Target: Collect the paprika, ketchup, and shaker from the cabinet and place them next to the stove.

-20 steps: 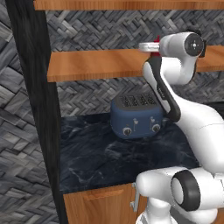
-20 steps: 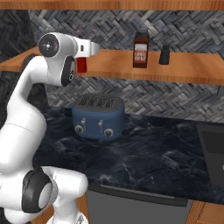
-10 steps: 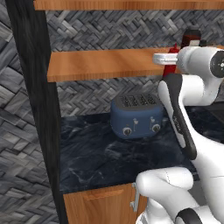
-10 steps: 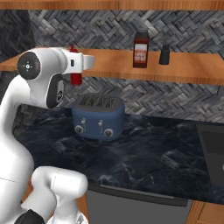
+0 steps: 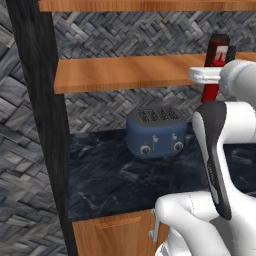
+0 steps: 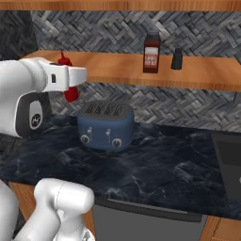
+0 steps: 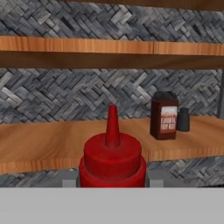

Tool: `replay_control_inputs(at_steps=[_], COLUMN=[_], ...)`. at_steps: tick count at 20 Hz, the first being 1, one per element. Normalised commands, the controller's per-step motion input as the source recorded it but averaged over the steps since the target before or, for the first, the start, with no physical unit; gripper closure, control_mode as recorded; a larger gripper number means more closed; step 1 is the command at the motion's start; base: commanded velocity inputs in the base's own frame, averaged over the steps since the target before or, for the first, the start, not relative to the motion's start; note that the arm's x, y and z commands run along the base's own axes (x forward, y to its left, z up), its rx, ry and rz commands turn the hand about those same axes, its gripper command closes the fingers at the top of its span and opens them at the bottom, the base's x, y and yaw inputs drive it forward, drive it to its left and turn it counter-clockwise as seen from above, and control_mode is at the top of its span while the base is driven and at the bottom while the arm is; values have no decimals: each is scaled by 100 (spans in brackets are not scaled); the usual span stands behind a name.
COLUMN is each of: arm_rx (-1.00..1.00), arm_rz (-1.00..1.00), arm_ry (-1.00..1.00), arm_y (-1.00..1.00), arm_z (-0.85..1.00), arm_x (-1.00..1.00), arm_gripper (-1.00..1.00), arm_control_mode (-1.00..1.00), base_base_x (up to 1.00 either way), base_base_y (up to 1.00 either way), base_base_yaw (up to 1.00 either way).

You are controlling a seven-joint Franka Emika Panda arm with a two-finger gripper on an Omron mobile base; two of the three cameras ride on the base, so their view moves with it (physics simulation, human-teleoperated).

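Over the dark counter (image 6: 164, 164), the gripper (image 7: 112, 181) clamps the ketchup (image 7: 112, 164) above the toaster (image 6: 106, 126); swinging low could strike the toaster.

Red ketchup (image 7: 112, 159) upright off the cabinet (image 6: 197, 75); paprika (image 6: 151, 53) and shaker (image 6: 177, 59) upright on its shelf.

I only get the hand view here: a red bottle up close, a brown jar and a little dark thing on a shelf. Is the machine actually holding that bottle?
Observer: Yes. In the right base view the tool is shut on the ketchup, clear of the shelf.
Operator: What is under that shelf?
Observer: A blue toaster sits on a dark marble counter.
Operator: Are the jar and the dark thing touching?
Observer: No. The paprika and the shaker stand apart, shaker on the right.
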Motion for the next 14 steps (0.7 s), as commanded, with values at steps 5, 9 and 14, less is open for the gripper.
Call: replay_control_inputs(at_steps=[5, 9, 14], arm_rx=[0, 0, 0], arm_rz=[-6, 0, 0], arm_ry=[-2, -1, 0], arm_y=[0, 0, 0], arm_z=[0, 0, 0], arm_x=[-65, -5, 0], arm_gripper=[100, 100, 100], arm_control_mode=[-100, 100, 100], base_base_x=[0, -3, -12], base_base_y=[0, 3, -42], base_base_yaw=[0, 0, -5])
